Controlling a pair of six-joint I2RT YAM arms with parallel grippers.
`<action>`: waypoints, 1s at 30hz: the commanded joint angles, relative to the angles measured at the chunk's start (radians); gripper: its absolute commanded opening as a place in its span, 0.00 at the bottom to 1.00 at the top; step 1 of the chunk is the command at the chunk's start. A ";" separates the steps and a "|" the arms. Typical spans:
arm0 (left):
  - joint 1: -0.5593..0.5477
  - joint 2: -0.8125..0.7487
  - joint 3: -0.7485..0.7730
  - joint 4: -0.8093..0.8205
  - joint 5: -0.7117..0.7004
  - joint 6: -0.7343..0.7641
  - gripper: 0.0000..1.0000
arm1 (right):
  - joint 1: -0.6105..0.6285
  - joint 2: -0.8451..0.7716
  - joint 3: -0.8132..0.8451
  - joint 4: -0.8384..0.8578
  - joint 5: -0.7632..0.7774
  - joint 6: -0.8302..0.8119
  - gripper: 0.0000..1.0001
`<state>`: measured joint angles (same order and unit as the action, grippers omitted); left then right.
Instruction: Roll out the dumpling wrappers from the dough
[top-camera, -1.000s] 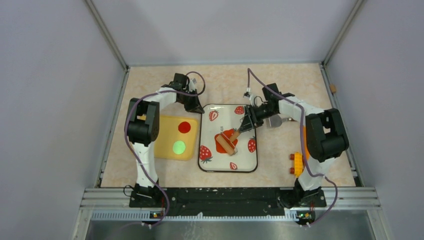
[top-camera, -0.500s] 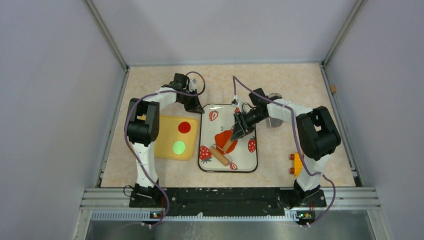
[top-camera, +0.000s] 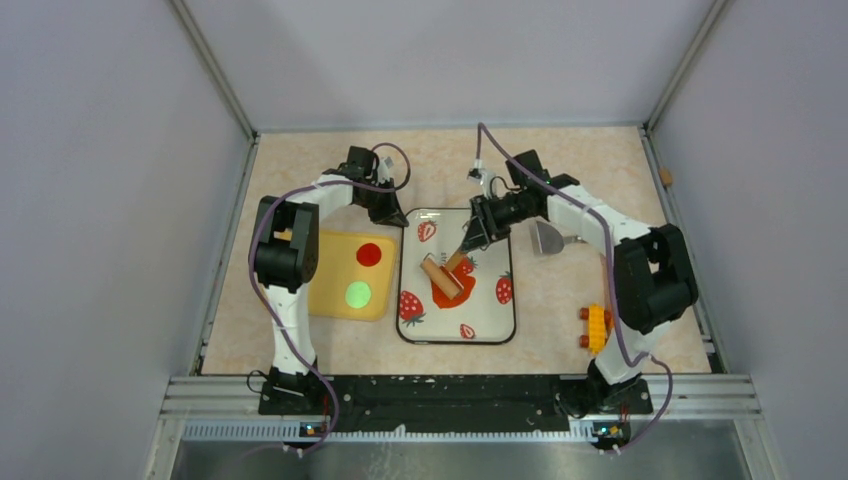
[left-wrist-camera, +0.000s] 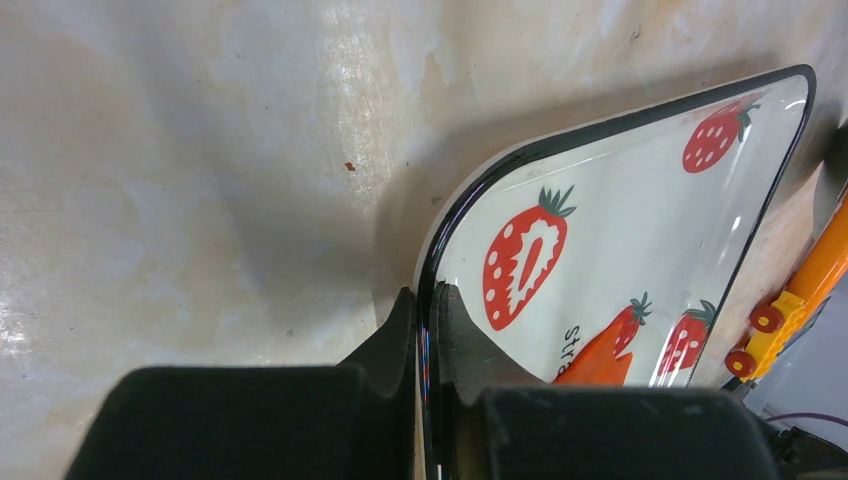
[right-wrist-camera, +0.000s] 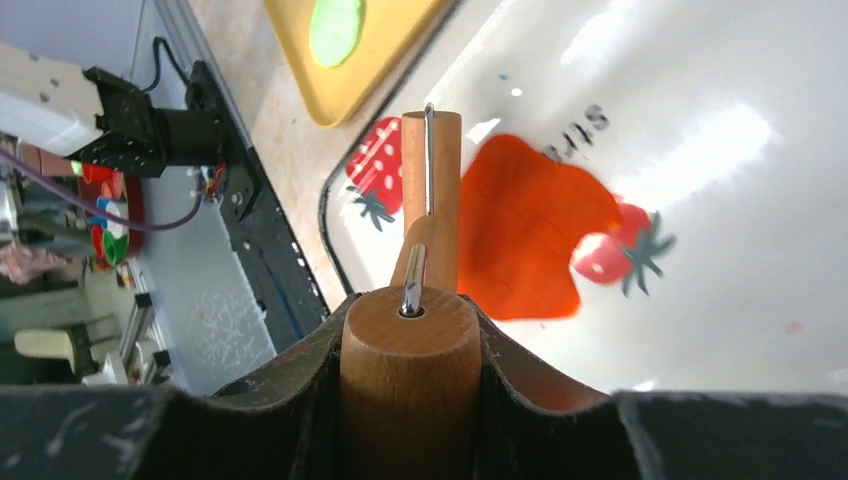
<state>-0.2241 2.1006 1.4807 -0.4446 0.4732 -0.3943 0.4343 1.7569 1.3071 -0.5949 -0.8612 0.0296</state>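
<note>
**pastrybot_fan:** So where's the dough sitting? All I can make out is a white rectangular tray with a black rim and strawberry prints (top-camera: 490, 315) in the middle of the beige marbled bench (top-camera: 600, 170).

**rollin_rick:** Yep, it's on that tray. The flat, ragged orange-red clay dough blob (right-wrist-camera: 520, 240) lies roughly in the centre, right beside one of the printed strawberries. The light wooden rolling pin (right-wrist-camera: 431, 180) has its roller lying on the blob's edge.

**pastrybot_fan:** And who's holding what?

**rollin_rick:** The right gripper (right-wrist-camera: 410, 315) has its jaws clamped on the pin's round wooden handle, one on each side, snug against it. The left gripper (left-wrist-camera: 425, 305) is at the tray's far-left corner, jaws pinched together on the black rim, one inside and one outside.

**pastrybot_fan:** Any wrappers done?

**rollin_rick:** Two, on the yellow square board (top-camera: 378, 282) just left of the tray: a neat round red clay disc (top-camera: 369, 254) and a green clay disc (top-camera: 358, 294) nearer the arm bases, lying apart from each other. Over on the right of the bench there's a yellow toy block (top-camera: 596, 328), well away from the dough.
</note>
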 joint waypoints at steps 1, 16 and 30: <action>0.012 -0.011 -0.008 -0.029 -0.102 0.037 0.00 | -0.065 -0.062 -0.080 0.026 0.056 0.064 0.00; 0.018 -0.017 -0.016 -0.031 -0.116 0.046 0.00 | -0.266 0.046 -0.144 -0.061 0.459 -0.135 0.00; 0.020 -0.011 -0.010 -0.035 -0.116 0.048 0.00 | -0.339 0.016 -0.059 -0.097 0.446 -0.174 0.00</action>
<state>-0.2203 2.0972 1.4807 -0.4572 0.4629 -0.3935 0.0956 1.7725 1.2255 -0.7170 -0.7006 -0.0261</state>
